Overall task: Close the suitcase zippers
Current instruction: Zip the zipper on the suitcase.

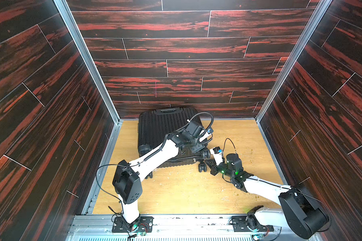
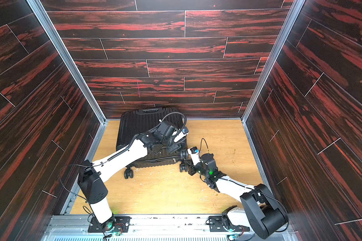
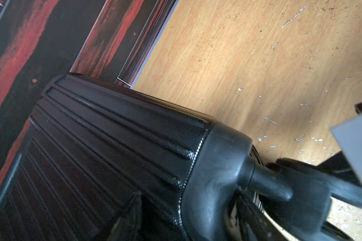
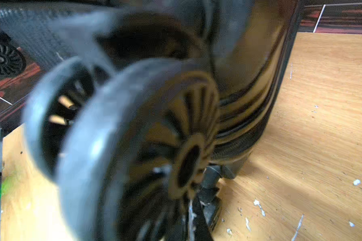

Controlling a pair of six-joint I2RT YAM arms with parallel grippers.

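The black ribbed suitcase (image 1: pixel 165 127) (image 2: pixel 142 125) lies flat at the back wall, lid down, wheels toward me. A silvery pull tab (image 1: pixel 194 160) (image 2: pixel 174 160) of the zippers hangs on the front seam near the right corner. My left gripper (image 1: pixel 199 147) (image 2: pixel 176 147) rests on the lid's front right corner. In the left wrist view its jaws stand apart, with one finger (image 3: pixel 130 210) on the ribbed shell beside the corner cap (image 3: pixel 215 167). My right gripper (image 1: pixel 206 161) (image 4: pixel 203 206) is shut, low beside a caster wheel (image 4: pixel 134 135). Whether it pinches anything is hidden.
Caster wheels (image 1: pixel 202 167) (image 1: pixel 206 154) stick out at the case's front right corner, another (image 2: pixel 129 173) at the front left. The wooden floor (image 1: pixel 186 192) is scuffed. Dark panel walls close in on three sides, and the case touches the back wall (image 1: pixel 176 83).
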